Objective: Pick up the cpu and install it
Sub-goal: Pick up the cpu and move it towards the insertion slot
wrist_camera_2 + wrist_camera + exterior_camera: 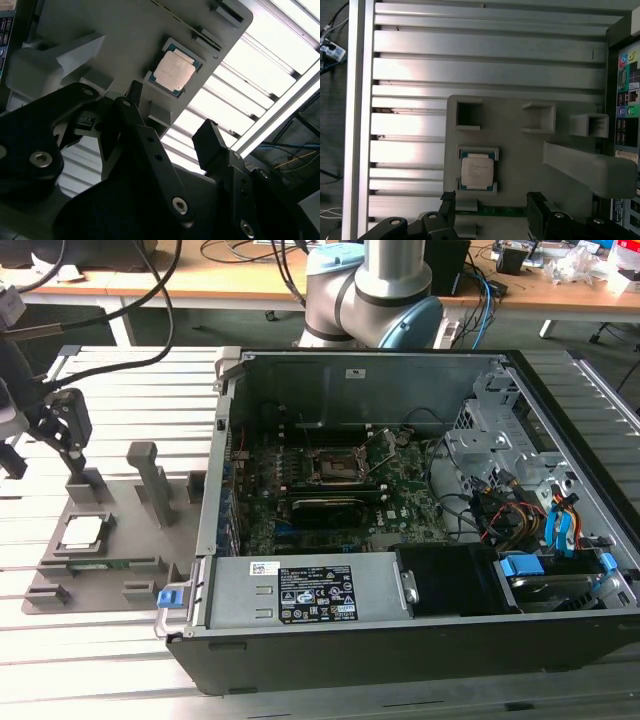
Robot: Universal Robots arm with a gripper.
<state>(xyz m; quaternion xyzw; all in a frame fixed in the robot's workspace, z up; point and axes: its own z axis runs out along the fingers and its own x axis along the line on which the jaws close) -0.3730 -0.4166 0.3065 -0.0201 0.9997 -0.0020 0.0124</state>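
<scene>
The cpu [477,171], a small flat silvery square chip in its grey plastic tray [520,160], looks light, stiff and delicate: pinch opposite edges. The black gripper [492,200] hovers near, jaws released.

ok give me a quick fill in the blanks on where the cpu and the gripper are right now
1. The cpu lies in a pocket of the ___ plastic holder.
2. The gripper is ___ and holds nothing.
3. In the exterior view, the holder stands on that view's ___ of the computer case.

Missing words: grey; open; left
</scene>
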